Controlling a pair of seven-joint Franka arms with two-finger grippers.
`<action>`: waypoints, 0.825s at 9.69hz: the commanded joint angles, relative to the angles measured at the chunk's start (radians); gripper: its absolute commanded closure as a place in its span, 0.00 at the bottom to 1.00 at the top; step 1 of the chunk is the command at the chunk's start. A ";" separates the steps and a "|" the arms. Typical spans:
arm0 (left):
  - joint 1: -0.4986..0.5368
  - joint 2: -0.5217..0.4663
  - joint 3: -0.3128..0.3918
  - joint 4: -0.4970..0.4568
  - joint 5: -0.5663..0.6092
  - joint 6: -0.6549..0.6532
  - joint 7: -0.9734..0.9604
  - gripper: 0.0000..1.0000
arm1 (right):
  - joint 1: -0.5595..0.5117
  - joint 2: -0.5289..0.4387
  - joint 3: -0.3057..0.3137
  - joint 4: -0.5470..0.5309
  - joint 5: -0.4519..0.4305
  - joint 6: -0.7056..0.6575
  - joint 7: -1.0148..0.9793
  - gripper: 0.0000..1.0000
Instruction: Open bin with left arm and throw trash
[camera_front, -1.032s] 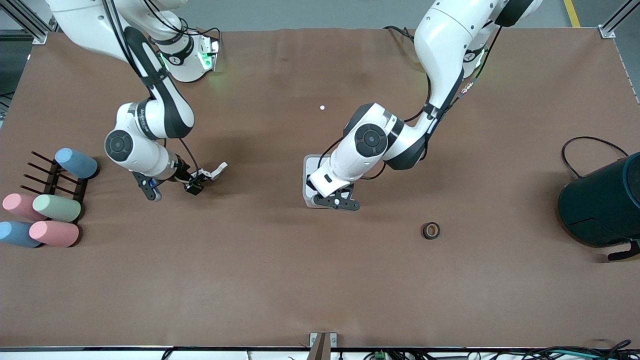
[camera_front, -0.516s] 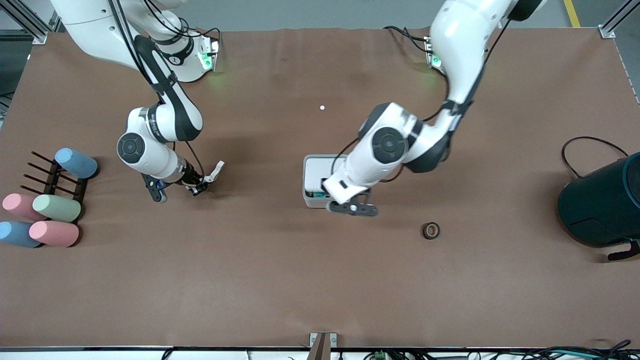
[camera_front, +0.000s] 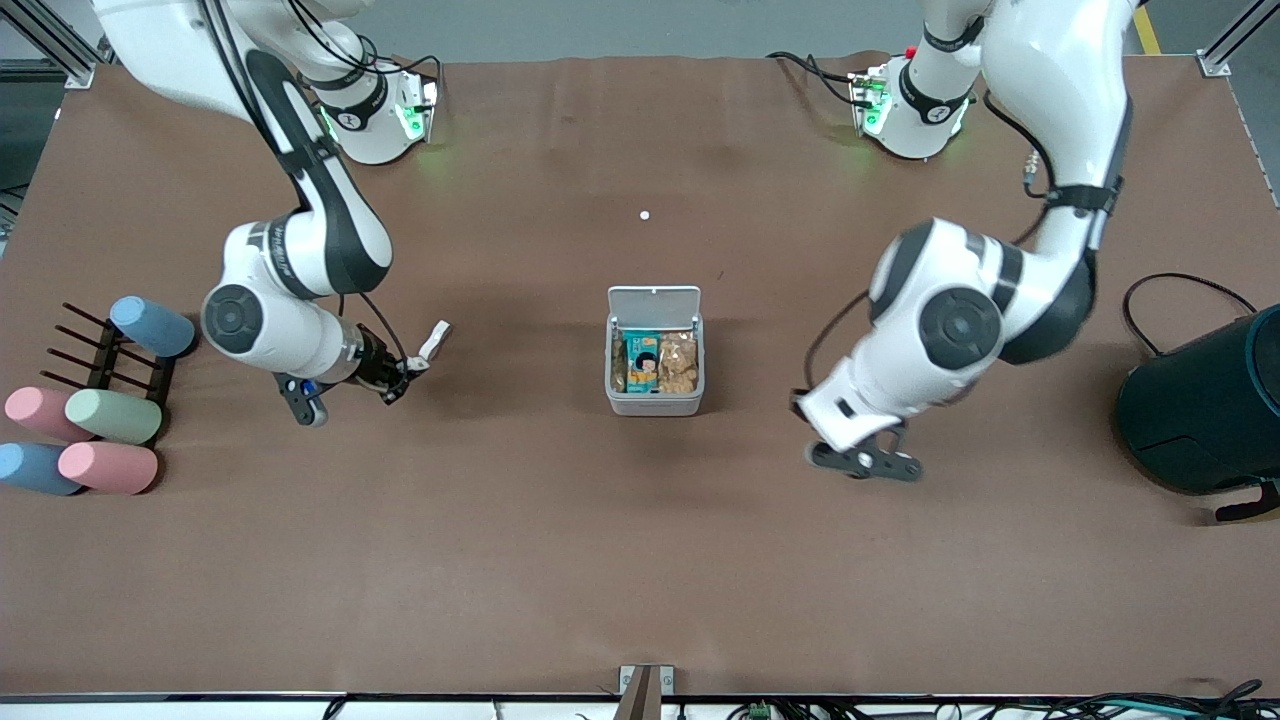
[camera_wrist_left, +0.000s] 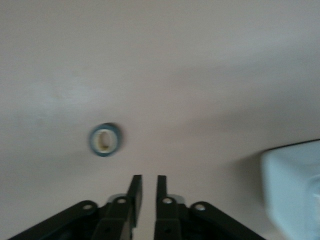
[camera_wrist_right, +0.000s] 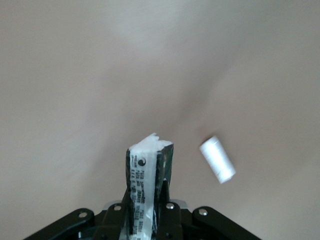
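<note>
White bin (camera_front: 655, 398) near the middle of the desk (camera_front: 560, 560), lid (camera_front: 654, 300) swung up and open on the side toward the robots' bases; 3 snack packets (camera_front: 658, 362) visible inside. Left hand (camera_front: 862, 466) over bare desk toward the left arm's end from the bin, fingers (camera_wrist_left: 134, 189) drawn together with only a thin slit between, gripping nothing. Dark tape ring (camera_wrist_left: 104, 140) flat on the desk just ahead of those fingers in the left wrist view; hidden under the arm in the front view. Right hand (camera_front: 395, 381) well above the desk toward the right arm's end, well apart from the bin, clamped on the black packet (camera_wrist_right: 148, 186) with white print, held upright between the fingers. White tab (camera_front: 435, 341) sticking out just beside that hand. Pastel cups (camera_front: 110, 415) on and around a dark rack (camera_front: 100, 355) at the right arm's end. Large dark teal cylinder (camera_front: 1205, 410) at the left arm's end.
</note>
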 joint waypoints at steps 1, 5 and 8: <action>0.080 0.099 -0.008 -0.009 0.131 0.072 0.079 0.19 | 0.167 0.016 -0.004 0.165 0.018 -0.013 0.111 1.00; 0.102 0.130 -0.011 -0.154 0.124 0.342 0.081 0.00 | 0.339 0.243 -0.004 0.482 0.010 0.020 0.360 1.00; 0.087 0.136 -0.020 -0.193 0.093 0.389 0.004 0.00 | 0.433 0.304 -0.004 0.479 0.010 0.103 0.461 0.97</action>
